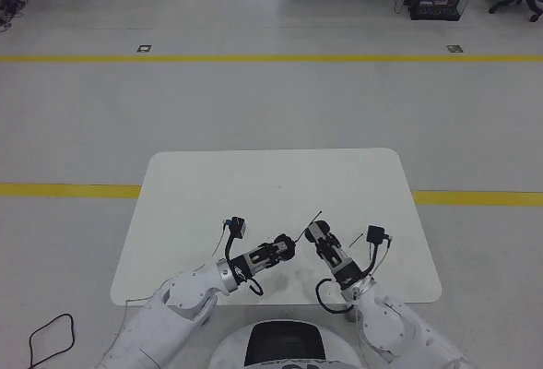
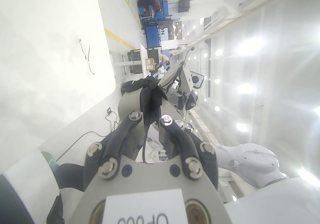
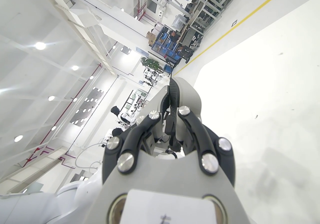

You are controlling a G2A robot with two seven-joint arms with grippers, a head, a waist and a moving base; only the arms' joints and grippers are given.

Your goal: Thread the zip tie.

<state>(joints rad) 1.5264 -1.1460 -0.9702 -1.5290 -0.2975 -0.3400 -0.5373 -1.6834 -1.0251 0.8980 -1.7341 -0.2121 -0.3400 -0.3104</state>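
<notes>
Above the near part of the table [image 1: 206,184], the right gripper [image 1: 312,231] pinches the black zip tie [image 3: 170,69], whose free end sticks out past its fingertips, off the tabletop. Just beside it, the left gripper [image 1: 289,245] has its fingers pressed together, tips toward the right one.

Bright, even overhead light; wrist views flare.
Round white ceiling lamps [image 2: 246,89] burst into starry glare in the left wrist view, washing out the white rounded-corner table [image 2: 50,35]; the top view is evenly lit; wrist-view edges bend.
</notes>
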